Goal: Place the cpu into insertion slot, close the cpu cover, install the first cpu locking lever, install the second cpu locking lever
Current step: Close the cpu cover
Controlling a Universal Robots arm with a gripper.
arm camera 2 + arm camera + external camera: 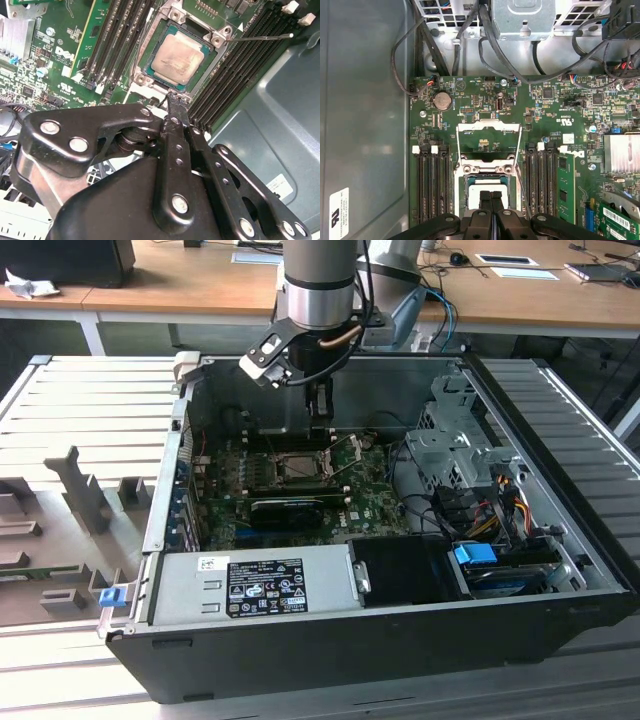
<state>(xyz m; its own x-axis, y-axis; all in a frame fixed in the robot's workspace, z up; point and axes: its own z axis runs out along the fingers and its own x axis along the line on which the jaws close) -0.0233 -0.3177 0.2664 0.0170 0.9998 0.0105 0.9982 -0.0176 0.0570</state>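
Observation:
The cpu (175, 57), a pale beige-silver square, lies in the insertion slot (146, 60) on the green motherboard (370, 505). In the first wrist view the cpu (488, 185) shows just beyond my fingertips. The cpu cover (488, 127) is swung open past the slot, and the board shows through its central opening. A thin locking lever (265, 36) sticks out free beside the socket. My gripper (172, 100) is shut with nothing between its fingers, its tip at the socket's near edge. In the exterior view the gripper (320, 412) hangs over the insertion slot (300, 466).
Black memory slots (432, 180) flank the socket on both sides. A long black expansion card (285, 508) lies in front of it. The drive cage (450, 440), cable bundles (490, 505) and the case walls (560, 460) close in around the board. A power supply (250, 585) fills the front.

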